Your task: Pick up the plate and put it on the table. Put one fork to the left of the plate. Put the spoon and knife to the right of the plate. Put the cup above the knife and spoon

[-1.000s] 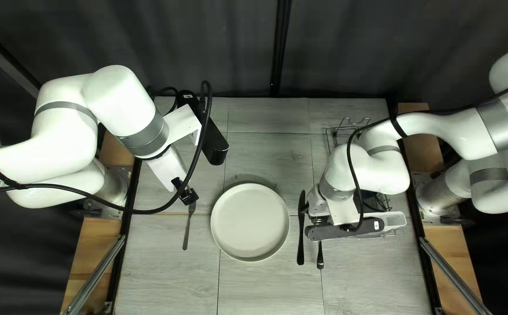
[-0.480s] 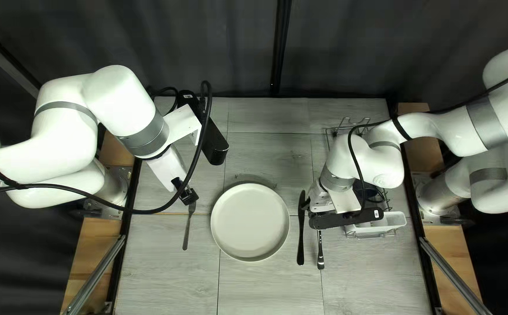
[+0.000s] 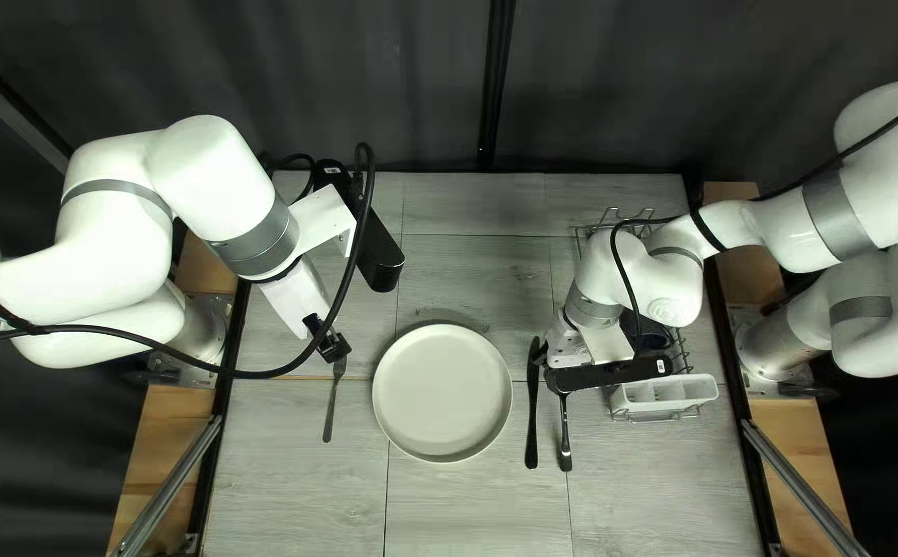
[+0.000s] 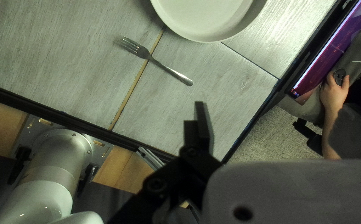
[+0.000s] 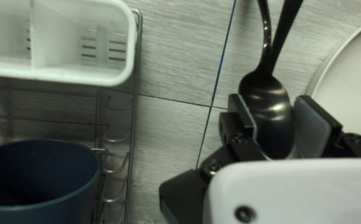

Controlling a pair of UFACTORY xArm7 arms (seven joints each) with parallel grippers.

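Two white arms reach over a grey wood-look surface (image 3: 294, 495). The left arm (image 3: 108, 248) has stayed put; the right arm (image 3: 640, 279) has just edged toward the far side, uncovering more of a white cutlery caddy. Largest below them, a wire dish rack (image 5: 133, 124) stands at right, then the round plate (image 3: 443, 392), centred, the caddy (image 3: 665, 392) and the blue cup (image 5: 39, 178), by the rack. The knife (image 3: 532, 413) lies right of the plate, the fork (image 4: 164, 66) left. The left gripper (image 3: 327, 338) has open, empty jaws. The spoon (image 5: 271, 108) — bowl pinched in the right gripper's (image 5: 268, 99) jaws — has shifted farward too, probably being aligned. The cup likely comes next.
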